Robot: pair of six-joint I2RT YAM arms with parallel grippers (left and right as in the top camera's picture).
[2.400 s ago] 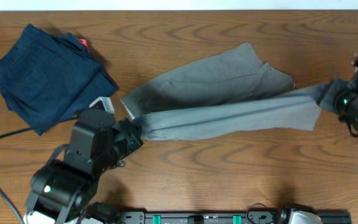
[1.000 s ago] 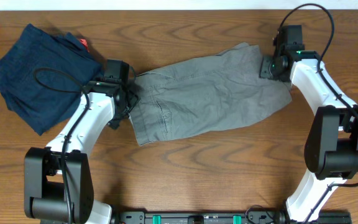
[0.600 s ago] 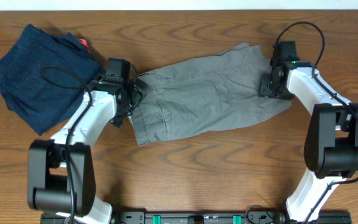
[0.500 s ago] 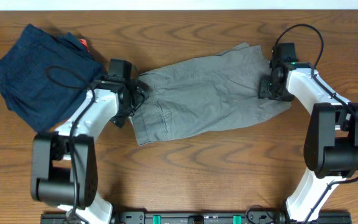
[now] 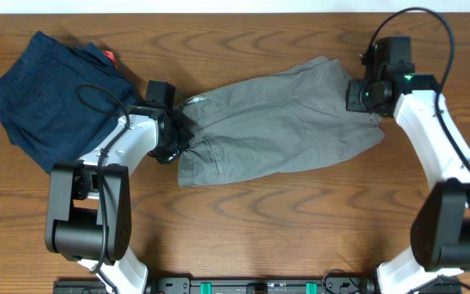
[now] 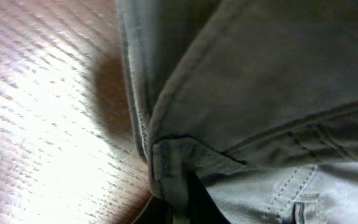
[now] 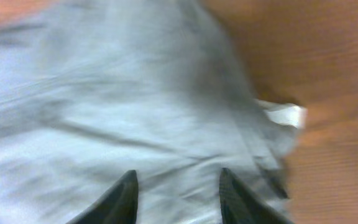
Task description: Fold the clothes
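Note:
The grey-khaki shorts (image 5: 276, 122) lie folded flat across the middle of the table. My left gripper (image 5: 178, 137) is at their left edge, low on the table. In the left wrist view it (image 6: 178, 208) is shut on a stitched corner of the shorts (image 6: 260, 74). My right gripper (image 5: 364, 96) is over the right end of the shorts. In the right wrist view it (image 7: 178, 186) is open, with both fingertips apart above the grey cloth (image 7: 104, 93) and nothing between them. A pale label (image 7: 286, 115) sticks out at the cloth's edge.
A dark navy folded garment (image 5: 55, 98) with a red tag (image 5: 109, 57) lies at the far left, close to my left arm. Bare wooden table (image 5: 284, 220) lies in front of the shorts. The robot base rail (image 5: 268, 286) runs along the front edge.
The shorts went from stretched between both grippers to lying folded on the table. My right gripper has moved down and let go. My left gripper moved far down, let go and has just gripped the edge again.

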